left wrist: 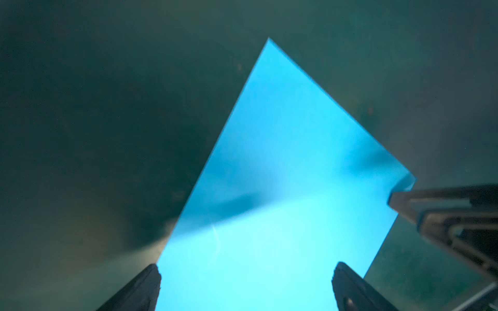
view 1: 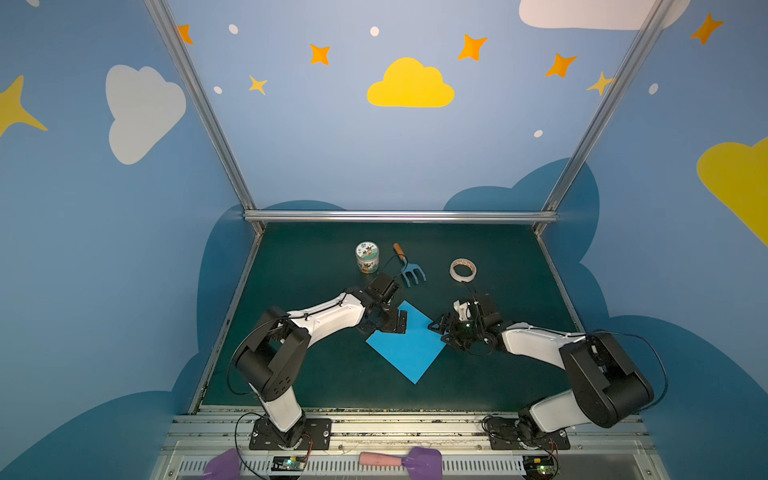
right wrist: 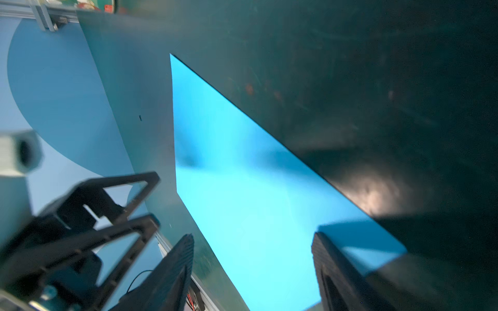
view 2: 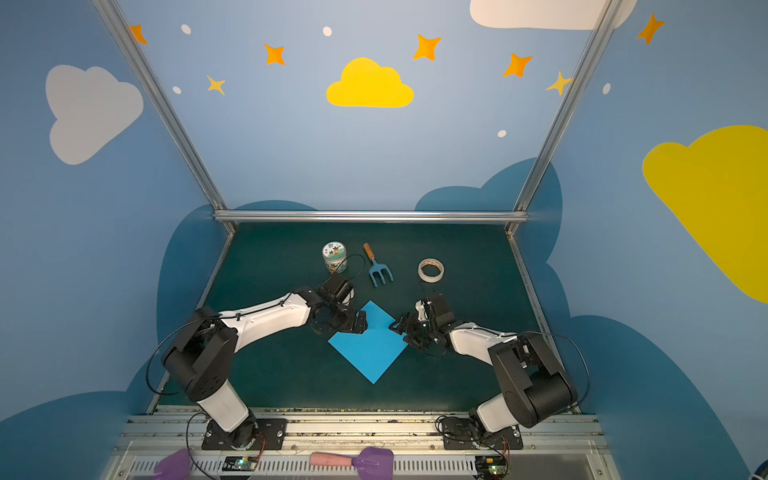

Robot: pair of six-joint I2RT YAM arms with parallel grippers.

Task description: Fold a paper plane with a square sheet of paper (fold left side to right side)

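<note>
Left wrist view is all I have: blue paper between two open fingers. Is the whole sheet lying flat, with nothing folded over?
Observer: Yes. Both top views show the paper as a full diamond lying flat on the mat.
Operator: A dark finger pokes in at one corner. Whose is it?
Observer: It belongs to the right gripper, which is at the paper's right corner.
Operator: Has it pinched the corner?
Observer: No. The right wrist view shows its fingers apart, with paper between them.
</note>
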